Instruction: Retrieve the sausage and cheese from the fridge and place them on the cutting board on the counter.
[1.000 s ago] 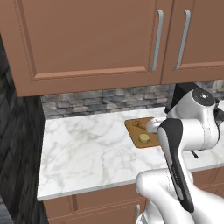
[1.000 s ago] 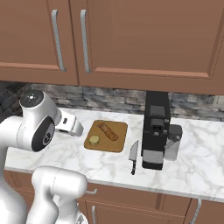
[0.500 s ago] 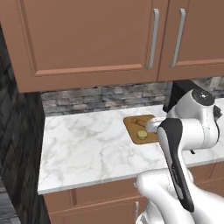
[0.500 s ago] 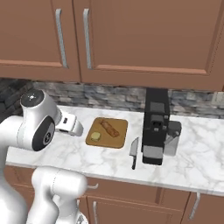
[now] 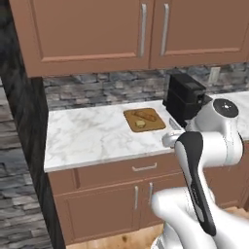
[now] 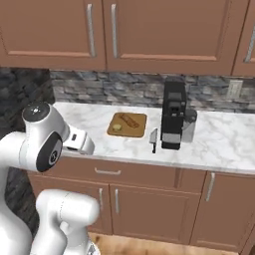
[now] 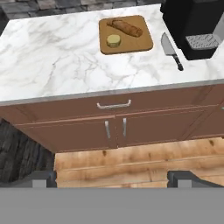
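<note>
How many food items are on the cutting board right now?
2. Both lie on the board: the sausage along its far side and the cheese near its front left corner, apart from each other. Nothing seems hidden.

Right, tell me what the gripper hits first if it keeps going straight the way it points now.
Probably the wooden cabinet front under the counter, near the drawer handle and the two door handles. The open gripper aims at it from well back over the floor; depth is unclear, so the line could instead end lower, on the floor.
</note>
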Controlling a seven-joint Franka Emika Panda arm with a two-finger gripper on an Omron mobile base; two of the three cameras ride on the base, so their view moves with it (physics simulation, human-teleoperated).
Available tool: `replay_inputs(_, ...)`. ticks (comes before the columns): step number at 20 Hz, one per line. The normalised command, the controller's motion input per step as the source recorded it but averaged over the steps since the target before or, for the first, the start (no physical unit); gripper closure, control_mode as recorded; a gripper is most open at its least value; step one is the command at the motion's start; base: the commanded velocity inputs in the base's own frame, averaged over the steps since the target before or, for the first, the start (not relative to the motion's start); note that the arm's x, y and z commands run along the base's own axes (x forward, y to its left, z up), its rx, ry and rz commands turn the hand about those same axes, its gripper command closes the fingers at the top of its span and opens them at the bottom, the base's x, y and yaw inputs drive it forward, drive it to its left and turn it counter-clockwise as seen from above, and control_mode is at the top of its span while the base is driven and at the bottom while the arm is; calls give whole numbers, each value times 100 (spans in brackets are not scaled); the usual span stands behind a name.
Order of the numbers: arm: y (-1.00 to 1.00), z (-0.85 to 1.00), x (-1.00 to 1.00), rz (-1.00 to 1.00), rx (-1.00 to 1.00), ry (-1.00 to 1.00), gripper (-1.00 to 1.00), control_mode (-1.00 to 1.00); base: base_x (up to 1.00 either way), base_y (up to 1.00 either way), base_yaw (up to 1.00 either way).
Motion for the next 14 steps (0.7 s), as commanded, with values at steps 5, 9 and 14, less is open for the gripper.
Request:
replay_inputs(5, 0, 0, 0, 0, 0, 0, -100, 100, -60, 3, -32)
replay_inputs(9, 0, 0, 0, 0, 0, 0, -100, 100, -22, 16, -72)
replay_inputs(14, 0, 0, 0, 0, 0, 0, -100, 100, -11, 12, -85)
